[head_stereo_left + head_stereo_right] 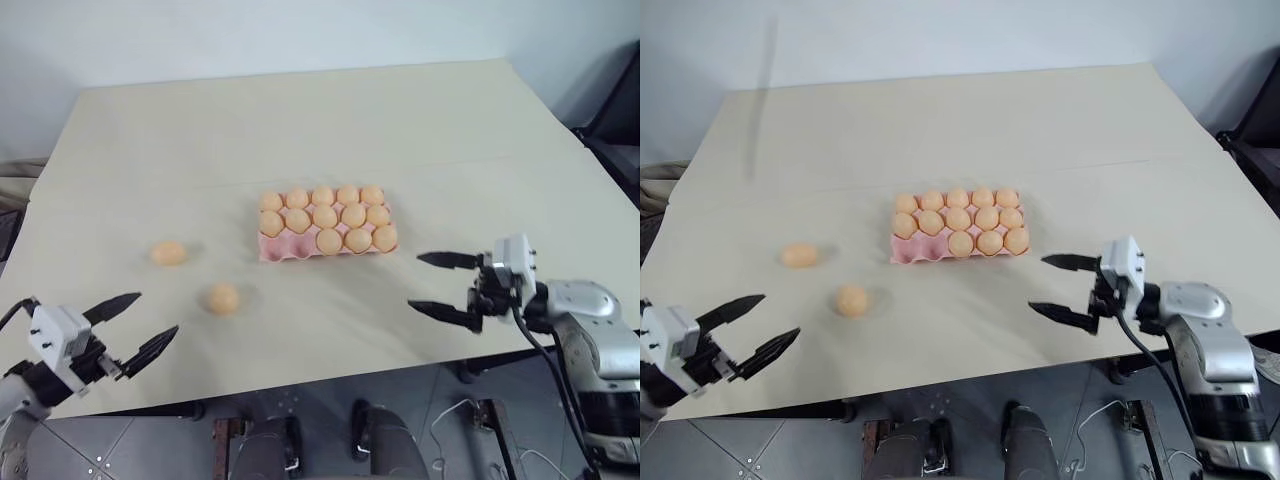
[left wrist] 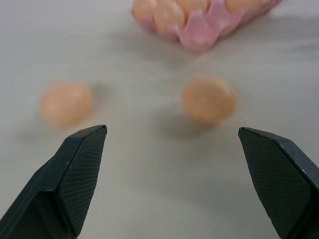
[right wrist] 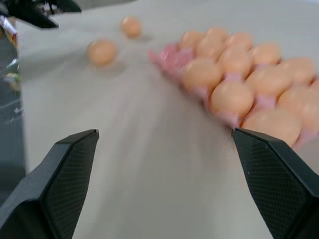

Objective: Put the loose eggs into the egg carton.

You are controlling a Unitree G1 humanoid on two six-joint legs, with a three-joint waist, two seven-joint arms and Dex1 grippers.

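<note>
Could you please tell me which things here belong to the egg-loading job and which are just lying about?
Part of the job:
- egg carton, two near-left cups empty
- loose egg
- second loose egg
- left gripper, open
- right gripper, open

Just there:
- table

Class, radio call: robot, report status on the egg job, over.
Left gripper open, empty. Right gripper open, empty, right of the carton. Thirteen eggs seated, two front-left cups free. Two loose eggs on the table, path clear.
</note>
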